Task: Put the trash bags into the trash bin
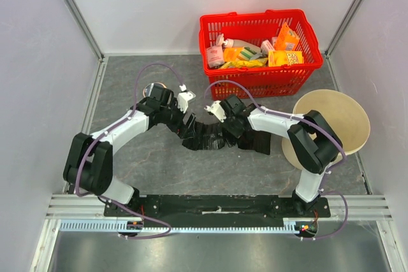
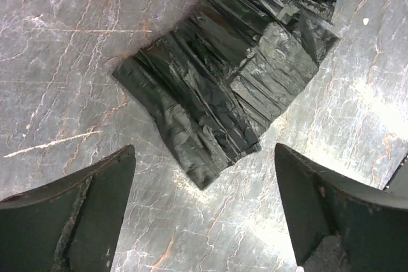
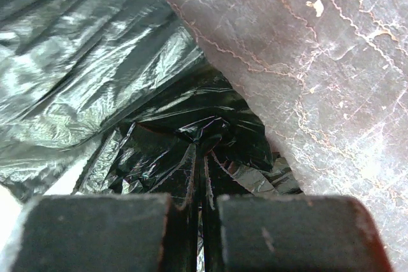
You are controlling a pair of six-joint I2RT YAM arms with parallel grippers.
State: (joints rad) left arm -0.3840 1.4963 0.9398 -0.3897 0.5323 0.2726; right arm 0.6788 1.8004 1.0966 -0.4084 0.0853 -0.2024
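Task just begun. Trash bags (image 1: 204,139) lie on counter (image 1: 166,173), between arms. No bag seen in trash bin (image 1: 350,109), at right. Left end effector (image 2: 204,148) spread wide above bag end, holds nothing. Right end effector (image 3: 204,199) pressed together, pinching bag plastic. To do: lift, carry, drop in bin.

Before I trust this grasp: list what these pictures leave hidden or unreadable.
Top view: the right arm covers the trash bin's near-left part.
Top view: trash bags merge into one black strip, uncountable.
Right wrist: shut right fingers hide how much plastic they pinch.
Left wrist: the bags run off the top edge.
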